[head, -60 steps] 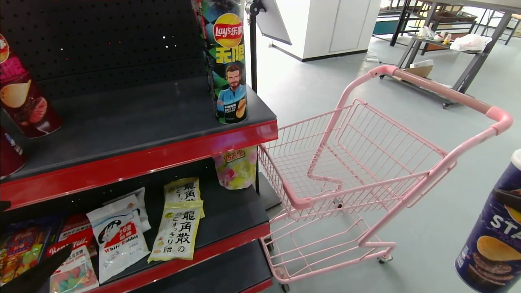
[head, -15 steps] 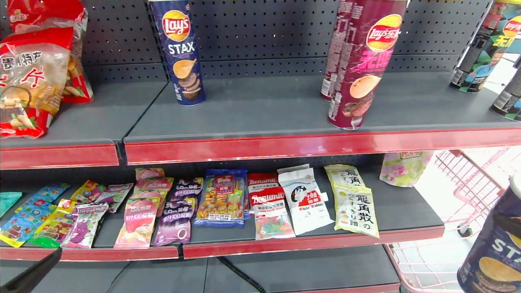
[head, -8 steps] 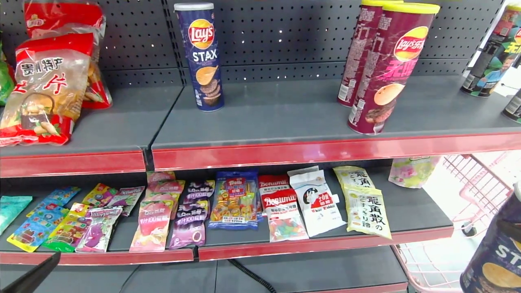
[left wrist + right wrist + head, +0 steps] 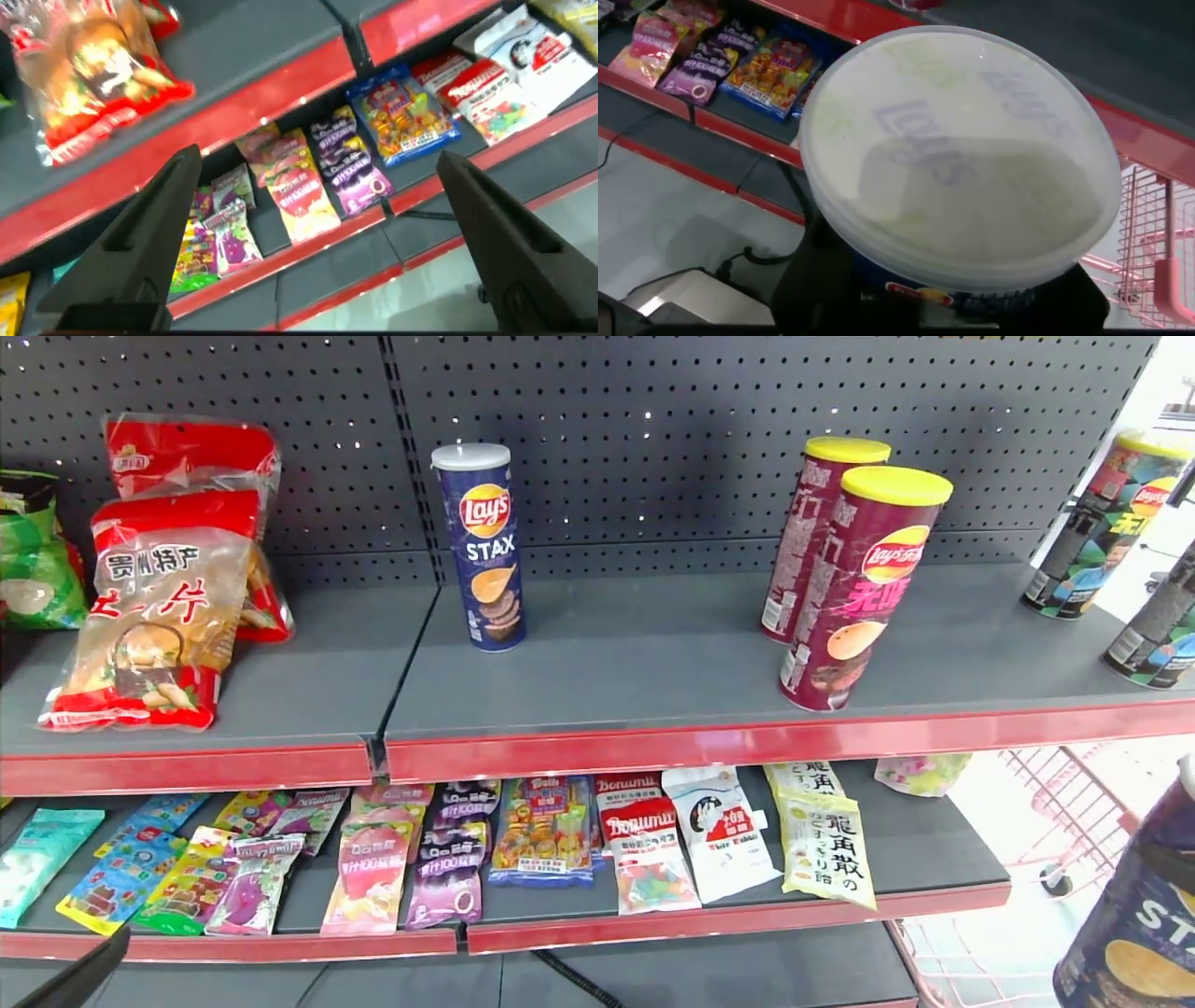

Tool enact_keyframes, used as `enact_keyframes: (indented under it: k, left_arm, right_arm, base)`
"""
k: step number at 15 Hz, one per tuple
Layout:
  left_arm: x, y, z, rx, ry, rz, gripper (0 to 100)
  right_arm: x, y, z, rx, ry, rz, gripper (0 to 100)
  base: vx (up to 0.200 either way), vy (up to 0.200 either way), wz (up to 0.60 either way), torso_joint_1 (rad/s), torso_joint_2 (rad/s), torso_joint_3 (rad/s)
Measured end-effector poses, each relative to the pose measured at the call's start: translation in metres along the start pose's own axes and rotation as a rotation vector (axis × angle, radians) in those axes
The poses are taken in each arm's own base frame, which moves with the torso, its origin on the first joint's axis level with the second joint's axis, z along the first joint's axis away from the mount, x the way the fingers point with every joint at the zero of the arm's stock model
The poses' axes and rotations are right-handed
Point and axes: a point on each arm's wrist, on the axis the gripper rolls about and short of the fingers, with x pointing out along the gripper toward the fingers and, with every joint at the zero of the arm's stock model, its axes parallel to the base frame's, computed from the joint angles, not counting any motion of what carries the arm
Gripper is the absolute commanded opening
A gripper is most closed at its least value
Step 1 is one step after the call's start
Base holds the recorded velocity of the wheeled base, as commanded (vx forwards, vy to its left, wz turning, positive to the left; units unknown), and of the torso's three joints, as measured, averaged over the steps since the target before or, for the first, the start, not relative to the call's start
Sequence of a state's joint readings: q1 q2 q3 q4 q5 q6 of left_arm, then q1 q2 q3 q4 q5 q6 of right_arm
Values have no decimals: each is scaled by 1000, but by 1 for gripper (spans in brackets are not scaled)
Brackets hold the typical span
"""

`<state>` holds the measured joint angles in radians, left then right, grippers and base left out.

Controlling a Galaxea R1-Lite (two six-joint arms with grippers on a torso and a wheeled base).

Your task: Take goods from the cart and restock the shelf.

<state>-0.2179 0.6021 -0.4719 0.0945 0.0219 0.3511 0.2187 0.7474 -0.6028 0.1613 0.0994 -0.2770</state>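
I hold the can (image 4: 1134, 905) in my right pincer (image 4: 948, 303), clamped round its body under the lid (image 4: 962, 159) and upright, so that it can go down standing like the shelf can (image 4: 481, 546), its blue twin. My can hangs well to the right of the shelf can and lower, under the red lip (image 4: 653, 747) of the shelf (image 4: 308, 663), near the cart (image 4: 1074, 817). My left pincer (image 4: 318, 252) is wide and empty, low and left of the shelf can, before the candy packets (image 4: 448, 859); there, I judge, it does not hinder the right arm. I take the stretch of shelf just right of the shelf can, short of the maroon cans (image 4: 859, 588), for the fitting spot, like beside like. Left of the shelf can, apart from it, lean the red bags (image 4: 159, 597). The shelf is flat, dark and matt, so the can should stand firm, but I must lift it over the lip. Behind the shelf can is a pegboard (image 4: 653, 429); below, a pale floor (image 4: 673, 233).
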Motion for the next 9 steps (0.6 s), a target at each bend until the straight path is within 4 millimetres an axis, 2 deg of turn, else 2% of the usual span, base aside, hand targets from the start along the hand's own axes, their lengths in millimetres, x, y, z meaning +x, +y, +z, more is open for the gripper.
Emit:
enact_keyframes:
  k: [4, 9]
  left_arm:
    - [0, 0, 0, 0, 0, 0, 100]
    - [0, 0, 0, 0, 2, -1, 100]
  right_arm:
    - [1, 0, 1, 0, 0, 0, 0]
    - [2, 0, 0, 1, 9, -2, 0]
  base:
    - [0, 0, 0, 196, -482, -306]
    - [0, 0, 0, 134, -337, -203]
